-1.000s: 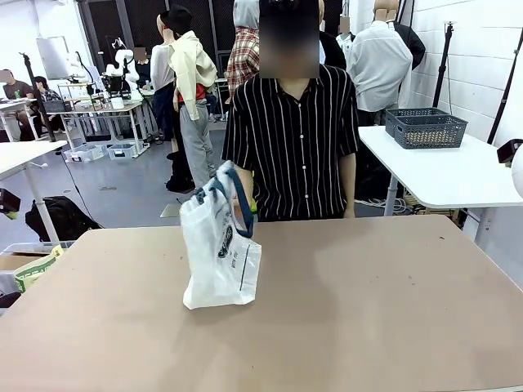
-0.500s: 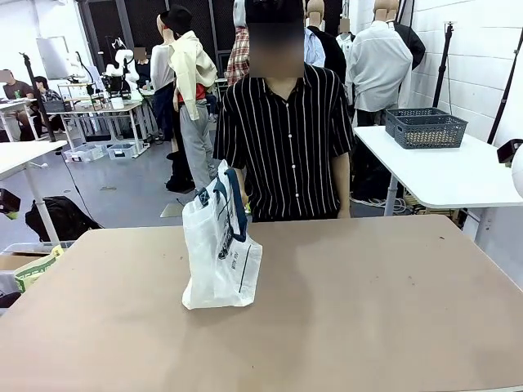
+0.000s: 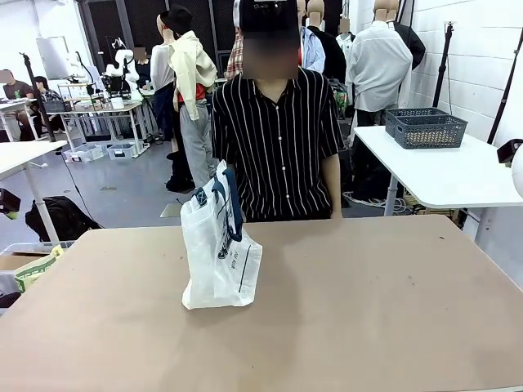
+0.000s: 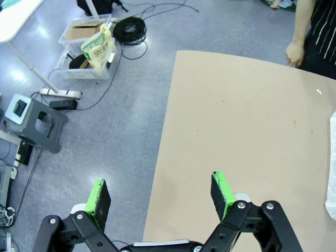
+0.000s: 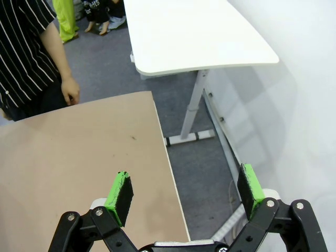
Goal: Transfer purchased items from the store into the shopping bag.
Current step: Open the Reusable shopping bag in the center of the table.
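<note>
Bag released, ready to fill

The shopping bag [image 3: 219, 249] now stands alone on the bench [image 3: 368, 302], left of the frame's middle, because the person [image 3: 274, 147] has let go of its handles. The left gripper [image 4: 160, 193] and the right gripper [image 5: 185, 189] have their jaws wide apart and empty, so I think the loading can begin.

The translucent white plastic shopping bag [image 3: 219, 253] with dark blue strap handles stands upright, about nine o'clock from the middle of the table [image 3: 392, 310].
</note>
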`<state>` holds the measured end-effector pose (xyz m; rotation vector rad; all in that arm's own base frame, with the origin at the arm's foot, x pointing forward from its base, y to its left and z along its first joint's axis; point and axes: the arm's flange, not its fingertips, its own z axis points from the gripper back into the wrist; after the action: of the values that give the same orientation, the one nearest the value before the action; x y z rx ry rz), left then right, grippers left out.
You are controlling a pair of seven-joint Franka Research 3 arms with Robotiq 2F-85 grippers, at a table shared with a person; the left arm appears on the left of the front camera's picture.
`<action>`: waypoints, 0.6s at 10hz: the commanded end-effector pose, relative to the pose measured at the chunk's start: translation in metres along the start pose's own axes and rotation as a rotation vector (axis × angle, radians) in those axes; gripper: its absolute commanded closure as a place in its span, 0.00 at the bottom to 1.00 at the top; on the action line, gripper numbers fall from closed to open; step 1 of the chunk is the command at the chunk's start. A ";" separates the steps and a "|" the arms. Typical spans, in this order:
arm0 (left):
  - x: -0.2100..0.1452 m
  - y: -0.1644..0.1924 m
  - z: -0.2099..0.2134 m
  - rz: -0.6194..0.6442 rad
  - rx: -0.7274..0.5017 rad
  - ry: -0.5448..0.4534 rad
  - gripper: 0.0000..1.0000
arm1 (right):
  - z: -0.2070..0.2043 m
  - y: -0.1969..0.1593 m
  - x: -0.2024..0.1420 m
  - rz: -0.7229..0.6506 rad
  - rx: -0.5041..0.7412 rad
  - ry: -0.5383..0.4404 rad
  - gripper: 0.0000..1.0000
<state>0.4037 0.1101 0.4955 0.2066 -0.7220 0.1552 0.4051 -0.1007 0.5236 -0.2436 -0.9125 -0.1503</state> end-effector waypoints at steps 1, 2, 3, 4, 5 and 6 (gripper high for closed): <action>0.012 -0.023 0.005 -0.036 -0.099 -0.053 0.00 | 0.003 0.033 0.013 0.034 0.055 -0.010 0.00; 0.023 -0.042 0.010 -0.049 -0.175 -0.075 0.00 | 0.009 0.063 0.022 0.059 0.106 -0.023 0.00; 0.033 -0.060 0.015 -0.075 -0.254 -0.098 0.00 | 0.021 0.094 0.029 0.089 0.185 -0.029 0.00; 0.043 -0.079 0.020 -0.102 -0.313 -0.113 0.00 | 0.032 0.125 0.033 0.107 0.252 -0.038 0.00; 0.053 -0.104 0.022 -0.139 -0.414 -0.123 0.00 | 0.043 0.156 0.037 0.154 0.315 -0.041 0.00; 0.057 -0.125 0.025 -0.153 -0.498 -0.114 0.00 | 0.051 0.180 0.035 0.192 0.375 -0.035 0.00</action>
<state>0.4433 -0.0316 0.5365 -0.0989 -0.8462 -0.1158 0.4239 0.0865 0.5536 -0.0407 -0.9637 0.1704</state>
